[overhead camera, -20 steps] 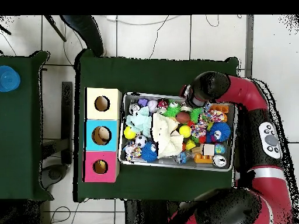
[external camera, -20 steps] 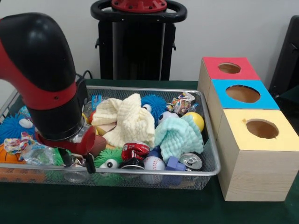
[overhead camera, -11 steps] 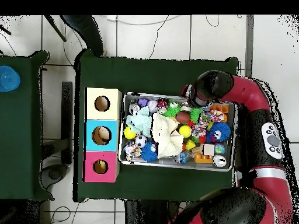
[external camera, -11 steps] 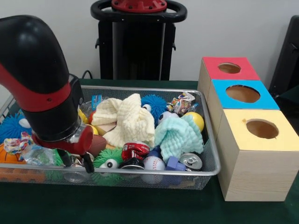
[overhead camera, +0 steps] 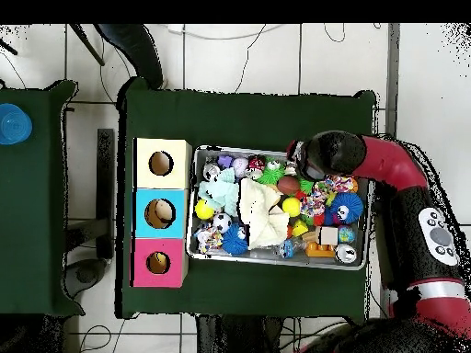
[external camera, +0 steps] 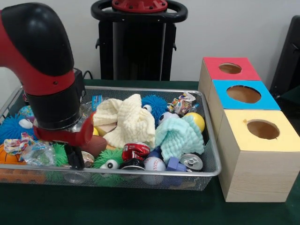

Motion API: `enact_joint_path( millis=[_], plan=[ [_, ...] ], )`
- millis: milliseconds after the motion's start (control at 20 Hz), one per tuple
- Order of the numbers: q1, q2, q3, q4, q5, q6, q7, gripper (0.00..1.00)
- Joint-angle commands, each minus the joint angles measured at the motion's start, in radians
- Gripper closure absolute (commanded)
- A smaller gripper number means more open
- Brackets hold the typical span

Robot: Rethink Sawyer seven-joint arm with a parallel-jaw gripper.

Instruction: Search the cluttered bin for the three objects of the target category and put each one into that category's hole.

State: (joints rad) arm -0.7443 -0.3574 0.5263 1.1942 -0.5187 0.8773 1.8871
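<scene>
**Gripper low in bin's front corner, jaw state unclear**

Arm comes down over the end of the wire bin farthest from the boxes. Gripper sits among the clutter near the front rim, black tips down beside a green spiky toy with googly eye. The fingers look close together from the front, but clutter hides the tips; can't tell if they hold anything. Overhead only shows the wrist over that corner.

Bin contents, front view:
- cream cloth in the middle, mint cloth beside it toward the boxes
- red can lying just under the cream cloth, silver can at the front rim near the boxes
- baseball between the two cans
- yellow ball behind the mint cloth
- blue spiky ball at the back, another blue one at the arm's end
- orange ball in the front corner by the arm

Target category not identifiable.

Three boxes stand in a row just beside the bin: red farthest back, blue in the middle, yellow nearest front. Each has a round hole on top.
</scene>
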Motion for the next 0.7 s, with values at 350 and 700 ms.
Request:
enact_joint_path(
  millis=[350, 700],
  plan=[
    [0.140, -0.246, -0.096, 0.401, -0.077, -0.231, 0.035, 0.00],
    [0.072, -0.168, -0.068, 0.351, -0.067, -0.270, -0.043, 0.00]
  ],
)
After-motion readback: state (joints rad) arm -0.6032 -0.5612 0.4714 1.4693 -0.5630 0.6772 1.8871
